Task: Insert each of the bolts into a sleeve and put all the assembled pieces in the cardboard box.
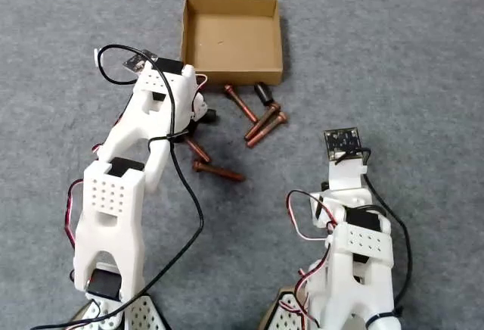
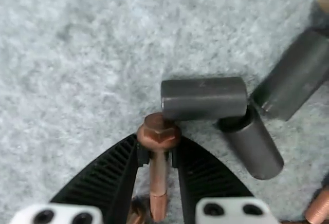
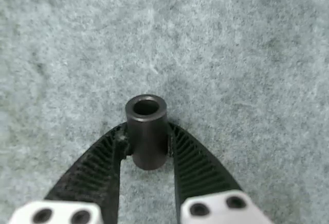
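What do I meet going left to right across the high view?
Left arm → cardboard box → right arm. The loose bolts and the sleeve overlap the box's span, so they are left out.

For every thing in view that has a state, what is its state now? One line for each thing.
cardboard box: open, empty.
left gripper: closing on a bolt.
that bolt: between the fingers below its head, not yet gripped, in no sleeve.
right gripper: shut on held sleeve.
held sleeve: bore empty.
loose bolts: lying flat, unassembled.
loose sleeves: lying on their sides.
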### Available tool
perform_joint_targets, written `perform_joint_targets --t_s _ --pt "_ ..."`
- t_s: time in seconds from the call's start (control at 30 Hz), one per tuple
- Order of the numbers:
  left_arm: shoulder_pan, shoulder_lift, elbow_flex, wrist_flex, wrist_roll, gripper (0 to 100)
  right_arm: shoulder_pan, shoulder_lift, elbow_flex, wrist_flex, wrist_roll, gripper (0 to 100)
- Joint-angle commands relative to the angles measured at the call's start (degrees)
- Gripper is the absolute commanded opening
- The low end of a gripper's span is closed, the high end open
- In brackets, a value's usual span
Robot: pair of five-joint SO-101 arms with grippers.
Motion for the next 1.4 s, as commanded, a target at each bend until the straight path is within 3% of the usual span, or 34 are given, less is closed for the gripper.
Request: perform_joint_targets --t_s 0.0,0.17,0.27,0.43,0.63,0.83,0.97,1.1,1.37 --pt "-1.0 0.5 -2.5 -0.7 -0.4 2 1.0 -1.4 0.0 -1.3 0.3 1.9" --pt "-0.6 0.1 -3.3 -0.1 -8.5 2 1.0 -1.4 0.0 -0.9 0.3 1.9" --pt "-1.0 -2.2 -7.8 6.3 -13.9 2 0.7 -1.4 -1.2 0.1 0.5 1.9" --pt "0.6 -7.3 -19.1 17.5 -23.6 2 0.2 -4.9 -12.2 15.8 0.7 1.9" --pt "2.3 -15.6 -29.6 23.2 -28.7 2 -10.2 -18.6 -25.9 36.1 0.4 1.9" --pt "1.8 -25.3 -25.7 23.3 -28.7 2 -23.3 -34.1 -26.8 36.8 0.3 1.9" --pt "2.1 -34.1 -18.1 23.3 -29.3 2 -30.9 -40.3 -21.3 30.9 -3.1 1.9" --pt "2.7 -45.5 -9.7 23.0 -35.0 2 -36.4 -45.6 -11.0 16.2 -8.9 1.9" --pt "1.4 -64.4 0.8 22.9 -39.9 2 -44.2 -53.8 6.3 -7.9 -17.9 1.9"
